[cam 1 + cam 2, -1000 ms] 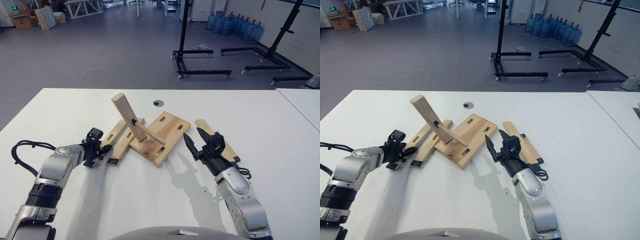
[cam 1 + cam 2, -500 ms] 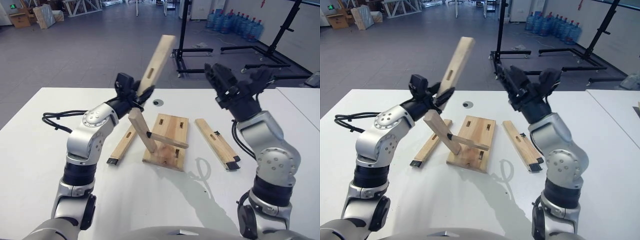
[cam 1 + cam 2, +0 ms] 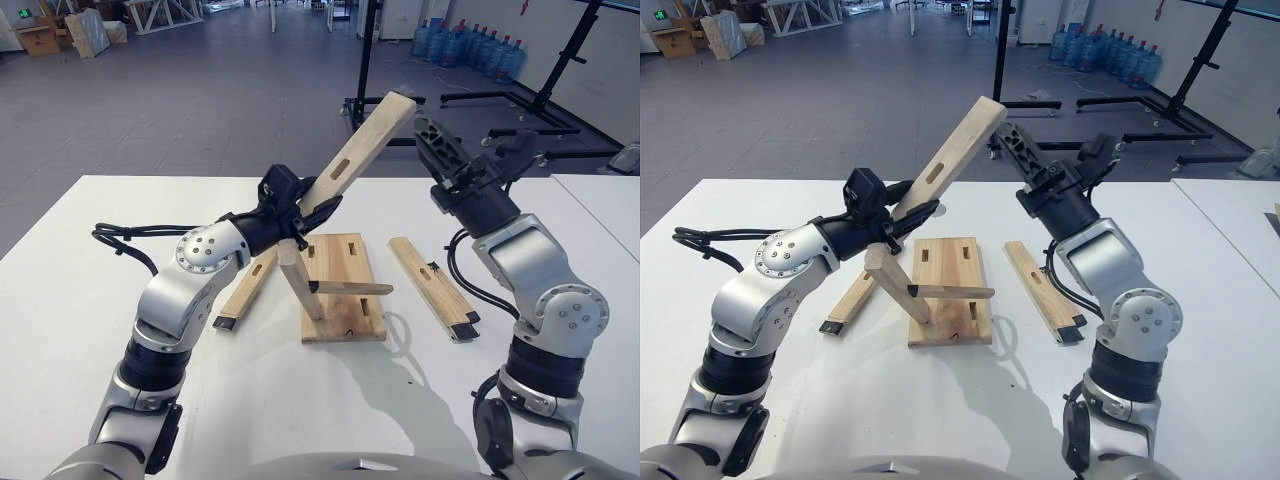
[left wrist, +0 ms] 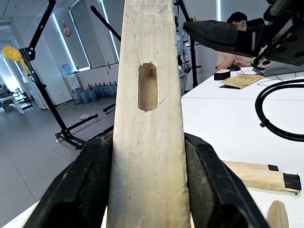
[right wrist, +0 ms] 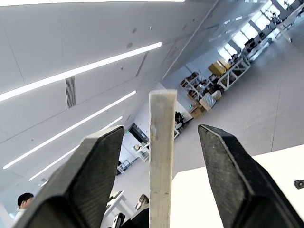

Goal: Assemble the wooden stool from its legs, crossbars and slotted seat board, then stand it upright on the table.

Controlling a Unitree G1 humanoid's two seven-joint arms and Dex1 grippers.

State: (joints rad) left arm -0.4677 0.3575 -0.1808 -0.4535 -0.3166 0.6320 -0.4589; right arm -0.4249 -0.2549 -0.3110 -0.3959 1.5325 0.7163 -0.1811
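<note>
The left gripper (image 4: pixel 148 190) is clenched on a wooden leg (image 3: pixel 357 150). Its fingers (image 4: pixel 78 187) press against two opposite sides of the leg below the slot. The leg is lifted above the table and slants up toward the far right. The right gripper (image 5: pixel 161 130) is spread wide and raised at the leg's upper end. That end stands just beyond its fingertips, touching neither.

Below the left gripper the seat board (image 3: pixel 345 255) lies flat near the middle of the table. A second leg (image 3: pixel 298 285) stands tilted at the board's left edge, and a crossbar (image 3: pixel 352 288) juts from it to the right, over the board. Whether that leg sits in a slot cannot be told. A third leg (image 3: pixel 243 290) lies flat just left of the board, its black-tipped end nearest. A fourth leg (image 3: pixel 436 287) lies right of the board and apart from it, also with a black-tipped near end.

The table (image 3: pixel 90 270) is plain white. A second white table (image 3: pixel 610 205) stands beside it on the right, with a thin seam between them. Beyond them is a grey tiled floor (image 3: pixel 200 90) with black wheeled stands (image 3: pixel 366 50). Blue water bottles (image 3: pixel 470 45) are lined up at the far right, and cardboard boxes (image 3: pixel 40 38) sit at the far left. A small green sign (image 3: pixel 25 13) above the boxes is too small to read.
</note>
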